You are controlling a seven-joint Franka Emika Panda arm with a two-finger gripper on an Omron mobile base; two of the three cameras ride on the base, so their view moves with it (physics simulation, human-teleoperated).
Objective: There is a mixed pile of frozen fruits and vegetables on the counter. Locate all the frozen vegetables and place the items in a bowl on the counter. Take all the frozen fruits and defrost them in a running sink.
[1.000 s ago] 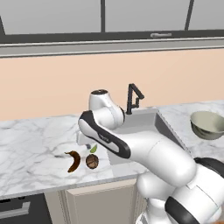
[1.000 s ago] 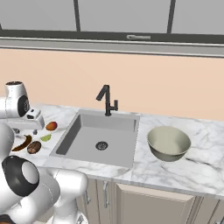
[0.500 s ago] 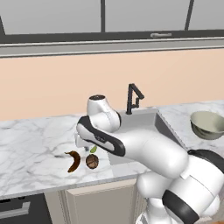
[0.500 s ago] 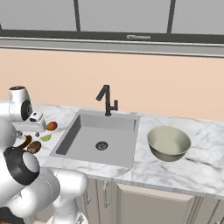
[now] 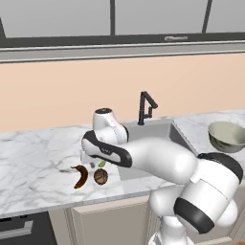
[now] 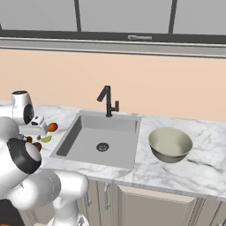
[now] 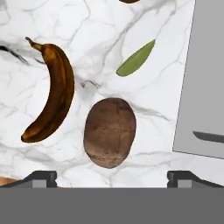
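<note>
On the white marble counter point(image 5: 33, 158), left of centre in the left base view, lies a small pile of food: a curved brown-orange piece point(image 5: 80, 175) shaped like a banana, a brown ball point(image 5: 100, 176) just to its right, and a tiny green leaf-like piece point(image 5: 102, 164) above the ball. The white arm bends down over this pile, its hand hanging just above the items.

The hand view looks straight down on them. The curved piece point(image 7: 50, 94) fills the left of the frame, the brown ball point(image 7: 110, 132) sits at lower centre, and the green piece point(image 7: 135, 58) lies at upper centre, all apart from one another. The gripper point(image 7: 112, 177) has its two dark tips far apart at the bottom corners of this frame, holding nothing, with the brown ball between and just above them. The grey edge of the sink point(image 7: 205, 78) runs down the right side.

In the right base view, an orange ball point(image 6: 52, 127) rests at the left edge beside the hand. The sink point(image 6: 84, 145) with its black faucet point(image 6: 108, 100) is at centre, and the grey-olive bowl point(image 6: 170, 144) stands on the counter to its right.
</note>
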